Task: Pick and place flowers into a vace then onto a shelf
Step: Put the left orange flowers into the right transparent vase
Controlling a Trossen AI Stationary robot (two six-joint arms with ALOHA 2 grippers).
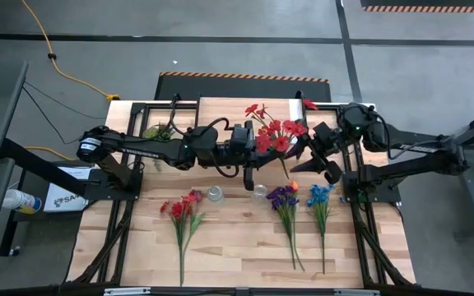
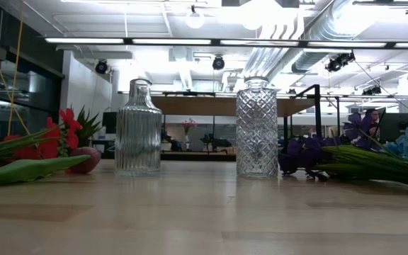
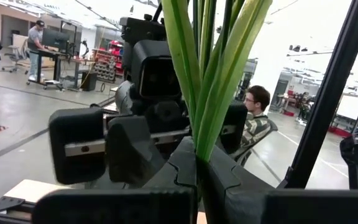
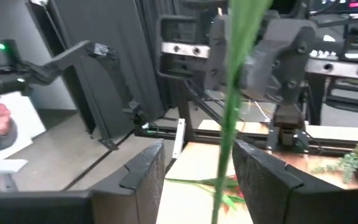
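My left gripper (image 1: 260,153) hovers above the table's middle, shut on a bunch of red flowers (image 1: 274,136). My right gripper (image 1: 303,156) faces it from the right, open; its fingers stand on either side of one green stem (image 4: 232,112), and I see no touch. Two clear glass vases, one ribbed (image 2: 138,131) and one diamond-cut (image 2: 256,127), stand upright on the table below. More flowers lie flat on the tabletop: red (image 1: 183,210), purple (image 1: 285,201) and blue (image 1: 319,197). The shelf (image 2: 218,106) stands behind the vases. My left gripper pinches the red bunch's green stems (image 3: 202,149) between its two fingers, several stems together. The fingers come about level from the table's left and lie across the stems. The stems rise steeply out of the hold, and the bunch is lifted clear of the table.
A small green potted plant (image 1: 159,131) sits at the table's far left. Black frame rails (image 1: 360,214) run along both table sides. People sit and stand in the room beyond. Bare tabletop (image 1: 237,247) lies between the lying bunches toward the near edge.
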